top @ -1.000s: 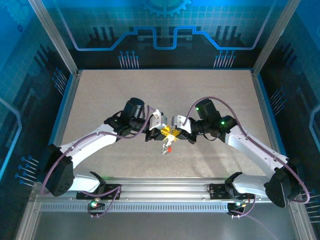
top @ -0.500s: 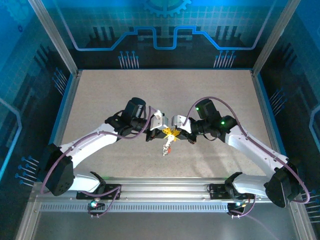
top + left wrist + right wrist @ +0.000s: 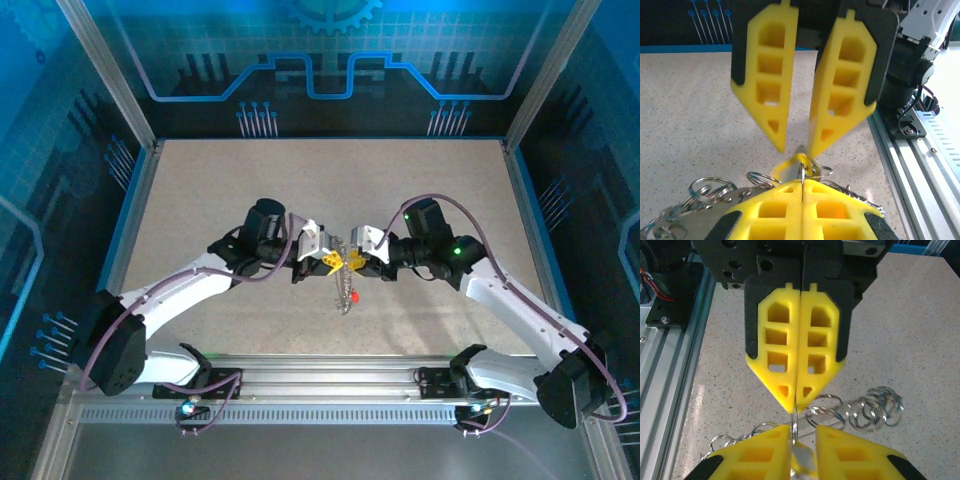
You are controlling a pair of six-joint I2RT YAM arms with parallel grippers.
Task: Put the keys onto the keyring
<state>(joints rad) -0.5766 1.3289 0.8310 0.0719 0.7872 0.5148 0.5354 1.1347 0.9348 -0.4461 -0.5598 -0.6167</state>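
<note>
Above the middle of the table [image 3: 200, 200], my left gripper [image 3: 802, 184] is clamped tight on the thin wire of the keyring [image 3: 795, 419], holding it edge-on and steady for my right gripper [image 3: 796, 147]. That one meets it tip to tip, jaws parted a crack around the yellow-headed key [image 3: 784, 165], I judge so the key can slip onto the wire. Below them the red-headed key [image 3: 353, 296] and chain [image 3: 875, 409] trail loose, clear of the pinch.

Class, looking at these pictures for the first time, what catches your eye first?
Two yellow-tipped claws meet nose to nose at mid-table: the left claw pinches a thin silver keyring, the right claw faces it, jaws slightly apart. From them a chain with a red-headed key trails toward the near edge.
</note>
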